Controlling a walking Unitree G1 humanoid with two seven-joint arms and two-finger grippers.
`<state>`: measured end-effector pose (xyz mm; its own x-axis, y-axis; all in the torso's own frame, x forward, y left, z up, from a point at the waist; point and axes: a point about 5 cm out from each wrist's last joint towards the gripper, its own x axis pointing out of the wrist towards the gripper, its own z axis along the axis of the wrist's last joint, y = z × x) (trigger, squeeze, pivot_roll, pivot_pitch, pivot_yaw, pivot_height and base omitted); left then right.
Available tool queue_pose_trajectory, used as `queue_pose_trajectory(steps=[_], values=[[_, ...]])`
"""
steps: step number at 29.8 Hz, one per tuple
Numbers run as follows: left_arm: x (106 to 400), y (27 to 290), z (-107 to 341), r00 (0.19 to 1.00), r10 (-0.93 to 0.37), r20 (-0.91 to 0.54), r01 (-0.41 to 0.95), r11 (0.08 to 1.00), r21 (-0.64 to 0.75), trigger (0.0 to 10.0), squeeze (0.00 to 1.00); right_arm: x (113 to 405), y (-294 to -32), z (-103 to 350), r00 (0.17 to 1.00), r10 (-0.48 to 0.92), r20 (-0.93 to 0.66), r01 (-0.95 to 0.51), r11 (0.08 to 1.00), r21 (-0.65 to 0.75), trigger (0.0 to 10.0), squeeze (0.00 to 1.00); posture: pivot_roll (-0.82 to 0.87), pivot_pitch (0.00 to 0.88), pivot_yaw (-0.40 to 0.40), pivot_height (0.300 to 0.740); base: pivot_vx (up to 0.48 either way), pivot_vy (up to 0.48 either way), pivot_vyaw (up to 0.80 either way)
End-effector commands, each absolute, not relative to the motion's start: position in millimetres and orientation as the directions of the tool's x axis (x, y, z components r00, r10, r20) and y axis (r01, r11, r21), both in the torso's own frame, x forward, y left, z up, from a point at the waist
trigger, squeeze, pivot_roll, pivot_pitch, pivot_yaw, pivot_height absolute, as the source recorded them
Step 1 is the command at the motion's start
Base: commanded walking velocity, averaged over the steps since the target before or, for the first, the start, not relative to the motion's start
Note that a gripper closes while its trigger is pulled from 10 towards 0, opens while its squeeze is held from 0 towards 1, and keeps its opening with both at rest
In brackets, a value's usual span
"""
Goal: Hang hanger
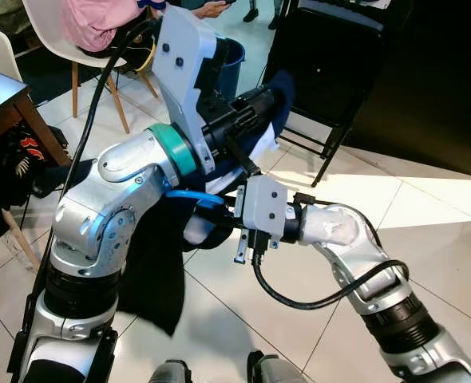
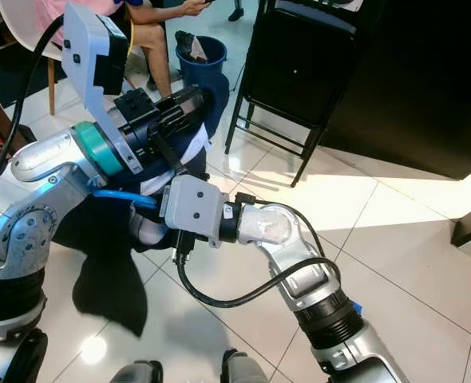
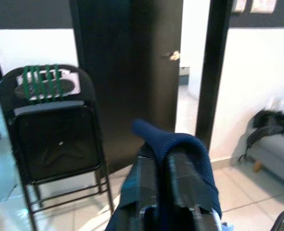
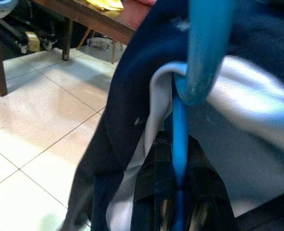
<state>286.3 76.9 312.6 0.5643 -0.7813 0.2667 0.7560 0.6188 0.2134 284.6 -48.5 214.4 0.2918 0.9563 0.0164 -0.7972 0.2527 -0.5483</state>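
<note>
A navy garment point(image 1: 152, 271) with a white lining hangs in front of me. My left gripper point(image 1: 259, 102) is raised at chest height and is shut on the garment's upper edge, and the cloth drapes over its fingers point(image 3: 180, 173). A blue plastic hanger point(image 4: 180, 120) runs inside the garment, its curved part showing against the white lining. My right gripper point(image 4: 176, 197) reaches in from the right, just below the left one, and is shut on the hanger's thin bar. A short piece of the blue hanger point(image 1: 189, 196) sticks out by my left forearm.
A black folding chair point(image 2: 299, 64) stands close ahead, before a dark door point(image 3: 127, 72). A person in a pink top point(image 1: 92, 20) sits on a white chair at the back left, next to a blue bucket point(image 2: 199, 56). A wooden table point(image 1: 12, 96) is at the left.
</note>
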Motion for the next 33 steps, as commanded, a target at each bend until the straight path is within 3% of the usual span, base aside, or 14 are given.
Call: queue_pose_trajectory(steps=[1,8,11,12,16,21,26,28,30,31,32,33], values=[[280,73,301,0.535,-0.817,0.215,0.789,0.574,0.218,10.0,1.0,298,-68,226,0.414,0.904,0.105,-0.748,0.404,-0.527,10.0,0.0,0.04,0.11,0.031,0.74,0.0,0.0,0.0],[277,99,313,0.603,-0.751,0.269,0.726,0.656,0.204,10.0,1.0,311,-85,214,0.542,0.836,0.088,-0.69,0.502,-0.522,10.0,0.0,0.04,0.116,0.03,0.74,0.0,0.0,0.0],[277,101,314,0.607,-0.745,0.276,0.722,0.662,0.2,10.0,1.0,312,-86,214,0.55,0.831,0.086,-0.685,0.507,-0.523,10.0,0.0,0.04,0.116,0.03,0.74,0.0,0.0,0.0],[273,106,319,0.602,-0.741,0.296,0.715,0.666,0.213,10.0,0.0,313,-89,213,0.568,0.818,0.087,-0.675,0.523,-0.521,10.0,0.0,0.05,0.117,0.031,0.74,0.0,0.0,0.0],[261,117,333,0.571,-0.742,0.351,0.702,0.664,0.258,10.0,0.0,319,-97,210,0.62,0.78,0.083,-0.635,0.561,-0.531,10.0,0.0,0.05,0.116,0.03,0.74,0.0,0.0,0.0],[259,123,335,0.588,-0.729,0.35,0.674,0.681,0.286,10.0,0.0,322,-100,210,0.635,0.767,0.086,-0.62,0.573,-0.535,10.0,0.0,0.06,0.113,0.028,0.74,0.0,0.0,0.0],[268,135,336,0.694,-0.607,0.386,0.548,0.794,0.264,10.0,0.0,325,-103,209,0.651,0.753,0.093,-0.611,0.593,-0.524,10.0,0.0,0.06,0.108,0.023,0.74,0.0,0.0,0.0],[268,135,336,0.694,-0.607,0.386,0.548,0.794,0.264,10.0,0.0,325,-103,209,0.651,0.753,0.093,-0.611,0.593,-0.524,10.0,0.0,0.06,0.108,0.023,0.74,0.0,0.0,0.0],[272,138,337,0.727,-0.559,0.4,0.494,0.829,0.262,10.0,0.0,326,-104,209,0.656,0.748,0.099,-0.61,0.603,-0.514,10.0,0.0,0.06,0.108,0.023,0.74,0.0,0.0,0.0],[279,147,339,0.782,-0.455,0.426,0.376,0.89,0.259,10.0,0.0,327,-107,210,0.669,0.734,0.113,-0.605,0.626,-0.492,10.0,0.0,0.06,0.108,0.022,0.74,0.0,0.0,0.0],[279,147,339,0.782,-0.455,0.426,0.376,0.89,0.259,10.0,0.0,327,-107,210,0.669,0.734,0.113,-0.605,0.626,-0.492,10.0,0.0,0.06,0.108,0.022,0.74,0.0,0.0,0.0],[284,157,341,0.824,-0.348,0.448,0.238,0.929,0.283,10.0,0.0,329,-112,212,0.687,0.715,0.13,-0.592,0.653,-0.472,10.0,0.0,0.07,0.108,0.02,0.74,0.0,0.0,0.0]])
